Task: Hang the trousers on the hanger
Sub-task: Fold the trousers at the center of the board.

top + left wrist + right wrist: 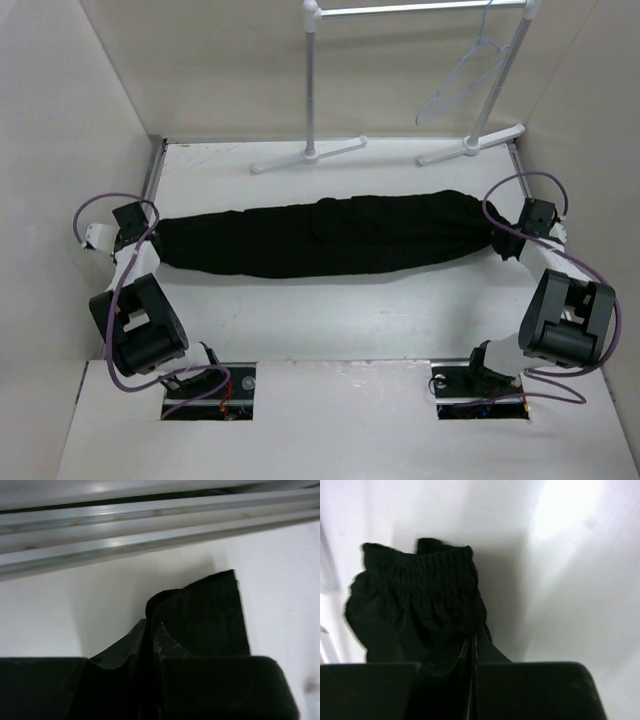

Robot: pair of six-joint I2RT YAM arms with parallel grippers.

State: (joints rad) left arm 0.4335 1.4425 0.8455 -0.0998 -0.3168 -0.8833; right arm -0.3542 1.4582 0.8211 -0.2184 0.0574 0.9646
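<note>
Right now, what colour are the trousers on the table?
Plain black fabric trousers, no pattern visible; clearest in the top external view.

I am built of white links joined by bulky black motor housings: my left arm (140,325) at the lower left of the overhead frame, my right arm (568,320) at the lower right. A purple cable (520,177) loops along each. Thin red wires (228,405) show at my bases. My jaws are matte black.

Bright, even overhead light; wrist views look soft, with grey shadows beside the trousers (420,600).
</note>
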